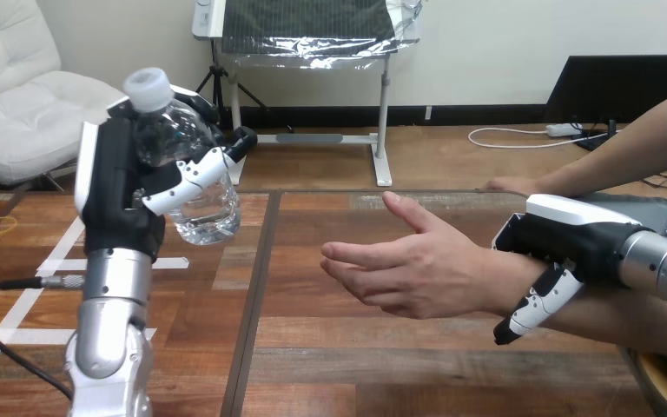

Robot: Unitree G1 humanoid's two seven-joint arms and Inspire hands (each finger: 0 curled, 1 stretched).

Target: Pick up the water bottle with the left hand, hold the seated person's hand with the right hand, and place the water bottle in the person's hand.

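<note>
Clear plastic under a white cap (pixel 148 89), the water bottle (pixel 195 195) is up off the table in the left hand (pixel 120 187). That hand's fingers (pixel 193 178) wrap across the bottle's middle from the near side, and the black palm backs it on the left. The bottle's long axis runs close to upright with a slight lean. The cap stands above the fingers and toward the left; the base pokes out below them and toward the right.

From those fingers, the person's hand (pixel 417 269) lies to the right and lower, well apart, with bare wooden table (pixel 330 365) between. It is held out loosely open, fingertips pointing left toward the bottle, thumb uppermost and palm facing the far side.

Just behind that open palm, the right hand (pixel 573 248) sits on the person's wrist (pixel 505 282). Its white-shelled back lies over the top, and one finger (pixel 534 304) hooks down across the wrist's near side. It reads as clasped round the wrist, though the fingers on the far side are hidden.

The lift looks done and the supporting hold looks in place, so what is left is the carry. That move turns on the gap, since the bottle has to travel right and down from the left fingers into the waiting palm. The right hand is nearer that palm but is occupied, so the left arm must cover the distance. With the bottle nearly upright and the fingertips toward it, little turning should be needed.
</note>
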